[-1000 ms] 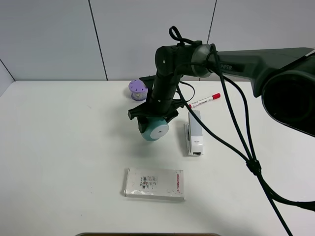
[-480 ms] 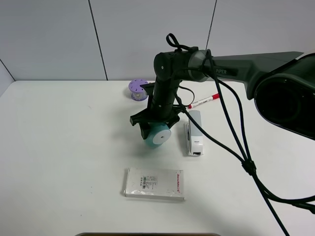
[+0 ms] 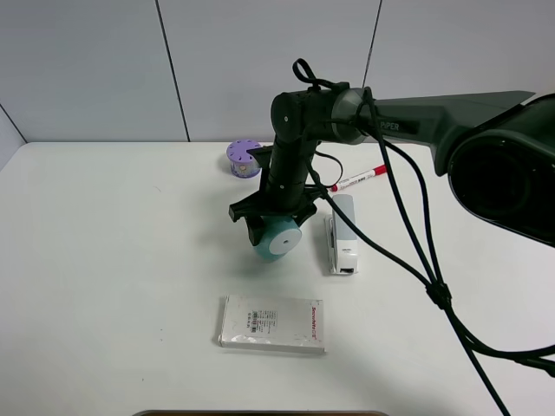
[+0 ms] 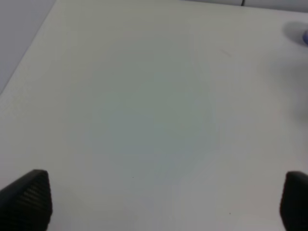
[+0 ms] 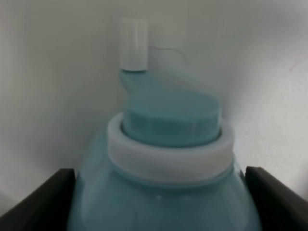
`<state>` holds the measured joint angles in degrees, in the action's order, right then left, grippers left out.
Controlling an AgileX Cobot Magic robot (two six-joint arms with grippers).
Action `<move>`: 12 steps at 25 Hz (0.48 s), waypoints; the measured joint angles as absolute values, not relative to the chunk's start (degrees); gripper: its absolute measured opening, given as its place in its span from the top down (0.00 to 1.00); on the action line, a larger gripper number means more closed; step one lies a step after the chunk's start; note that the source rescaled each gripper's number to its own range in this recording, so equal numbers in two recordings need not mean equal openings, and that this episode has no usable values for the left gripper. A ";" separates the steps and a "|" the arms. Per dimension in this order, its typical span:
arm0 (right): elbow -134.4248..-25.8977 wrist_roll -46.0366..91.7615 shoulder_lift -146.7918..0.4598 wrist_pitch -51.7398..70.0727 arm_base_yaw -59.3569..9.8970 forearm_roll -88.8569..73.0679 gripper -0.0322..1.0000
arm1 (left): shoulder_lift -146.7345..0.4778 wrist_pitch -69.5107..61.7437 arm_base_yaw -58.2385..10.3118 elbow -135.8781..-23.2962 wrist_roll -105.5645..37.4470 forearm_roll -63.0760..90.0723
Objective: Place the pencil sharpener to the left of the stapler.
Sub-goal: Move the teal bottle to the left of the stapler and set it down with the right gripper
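The teal pencil sharpener (image 3: 277, 240) has its flat white face turned toward the camera and sits just left of the light-grey stapler (image 3: 342, 234), with a small gap between them. It is low over the table; I cannot tell whether it touches. My right gripper (image 3: 276, 222) reaches across from the right and is shut on it from above. In the right wrist view the teal barrel (image 5: 163, 187) with its white ring and small white knob fills the space between the dark fingers (image 5: 41, 204). My left gripper (image 4: 161, 204) stands open over bare table.
A purple round container (image 3: 244, 159) stands behind the right arm. A red-capped marker (image 3: 357, 178) lies beyond the stapler. A flat white box (image 3: 272, 323) lies in front of the sharpener. The white table (image 3: 113, 243) stretches to the left.
Over the first half second the right gripper lowered the sharpener and shifted it slightly right, toward the stapler. Nothing has moved since then.
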<state>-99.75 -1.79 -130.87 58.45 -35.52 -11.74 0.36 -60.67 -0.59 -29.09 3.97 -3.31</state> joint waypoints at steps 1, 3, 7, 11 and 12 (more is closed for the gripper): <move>-99.75 -1.79 -130.87 58.45 -35.52 -11.74 0.97 | 0.36 -60.67 -0.59 -29.09 3.97 -3.31; -99.75 -1.79 -130.87 58.45 -35.52 -11.74 0.97 | 0.36 -60.67 -0.59 -29.09 3.97 -3.31; -99.75 -1.79 -130.87 58.45 -35.52 -11.74 0.97 | 0.36 -60.67 -0.59 -29.09 3.97 -3.31; -99.75 -1.79 -130.87 58.45 -35.52 -11.74 0.97 | 0.36 -60.67 -0.59 -29.09 3.97 -3.31; -99.75 -1.79 -130.87 58.45 -35.52 -11.74 0.97 | 0.36 -60.67 -0.59 -29.09 3.97 -3.31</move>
